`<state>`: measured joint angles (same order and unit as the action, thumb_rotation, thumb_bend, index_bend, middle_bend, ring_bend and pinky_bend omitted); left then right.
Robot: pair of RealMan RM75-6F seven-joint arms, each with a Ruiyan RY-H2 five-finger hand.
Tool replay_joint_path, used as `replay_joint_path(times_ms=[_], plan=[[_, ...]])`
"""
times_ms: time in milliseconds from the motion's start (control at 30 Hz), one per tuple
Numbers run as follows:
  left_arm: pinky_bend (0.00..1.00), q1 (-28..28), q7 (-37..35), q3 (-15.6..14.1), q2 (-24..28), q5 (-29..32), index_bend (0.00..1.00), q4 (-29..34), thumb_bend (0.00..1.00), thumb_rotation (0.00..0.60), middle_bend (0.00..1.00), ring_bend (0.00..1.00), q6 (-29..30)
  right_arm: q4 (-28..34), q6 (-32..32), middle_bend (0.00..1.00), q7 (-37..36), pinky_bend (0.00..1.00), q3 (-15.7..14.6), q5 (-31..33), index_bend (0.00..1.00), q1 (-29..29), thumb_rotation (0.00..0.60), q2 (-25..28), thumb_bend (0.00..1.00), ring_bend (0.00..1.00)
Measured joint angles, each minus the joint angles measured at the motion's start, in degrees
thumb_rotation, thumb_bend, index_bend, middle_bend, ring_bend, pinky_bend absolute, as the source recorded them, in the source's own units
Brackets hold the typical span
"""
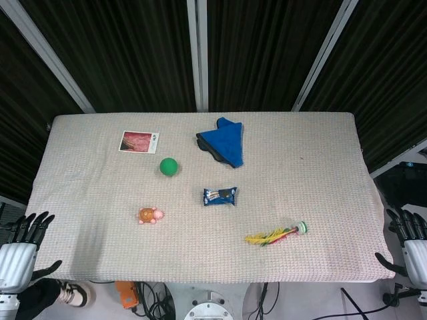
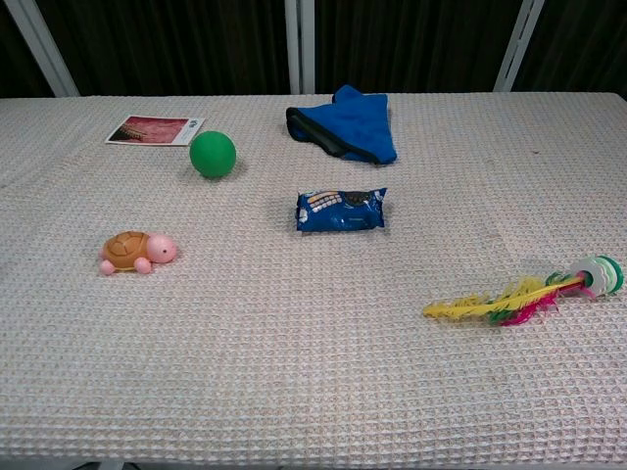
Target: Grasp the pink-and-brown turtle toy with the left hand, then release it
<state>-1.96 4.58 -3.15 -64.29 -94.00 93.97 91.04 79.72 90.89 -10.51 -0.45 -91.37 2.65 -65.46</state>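
The table (image 2: pixel 313 392) in front of me wore a pale waffle-weave cloth, matt and rough with a fine grid of dimples. The turtle toy (image 2: pixel 136 252) looked like smooth moulded plastic or rubber, faintly glossy on its pink head and brown shell. The green ball (image 2: pixel 213 154) was smooth with a soft sheen. The blue snack packet (image 2: pixel 341 210) was shiny crinkled foil. The blue cloth (image 2: pixel 350 125) lay soft and matt, with a darker lining at its edge. The card (image 2: pixel 155 129) seemed printed paper, slightly glossy. The shuttlecock (image 2: pixel 529 294) had wispy feathers and a plastic-looking base. My left hand (image 1: pixel 20 250) had a pale hard shell and black matt fingers (image 1: pixel 32 225).
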Motion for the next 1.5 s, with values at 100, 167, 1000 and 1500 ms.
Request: replay_joint_path(times_ms=[100, 167, 1000, 1500], plan=[[0.03, -0.05, -0.07, 0.02, -0.06, 0.12, 0.09, -0.11, 0.01, 0.600, 0.04, 0.00, 0.01, -0.05, -0.06, 0.00, -0.02, 0.00, 0.00, 0.01, 0.00, -0.02, 0.600, -0.02, 0.08, 0.00], [0.03, -0.06, -0.12, 0.05, -0.01, 0.23, 0.09, -0.08, 0.02, 0.600, 0.04, 0.00, -0.02, -0.08, -0.08, 0.00, -0.04, 0.00, 0.01, 0.04, 0.00, -0.02, 0.600, -0.05, 0.08, 0.00], [0.08, 10.59, 5.56, 4.50, -5.31, 4.19, 0.12, 6.22, 0.10, 0.600, 0.09, 0.00, -15.11, -0.21, -0.33, 0.00, -0.46, 0.00, 0.57, 0.92, 0.00, -0.15, 0.600, 0.36, 0.08, 0.00], [0.09, 20.03, 10.85, 9.58, -18.99, 17.47, 0.17, -1.55, 0.20, 0.600, 0.17, 0.00, -26.44, -3.73, -0.36, 0.00, -4.17, 0.00, 1.27, 2.00, 0.00, -0.12, 0.600, -0.50, 0.08, 0.00]])
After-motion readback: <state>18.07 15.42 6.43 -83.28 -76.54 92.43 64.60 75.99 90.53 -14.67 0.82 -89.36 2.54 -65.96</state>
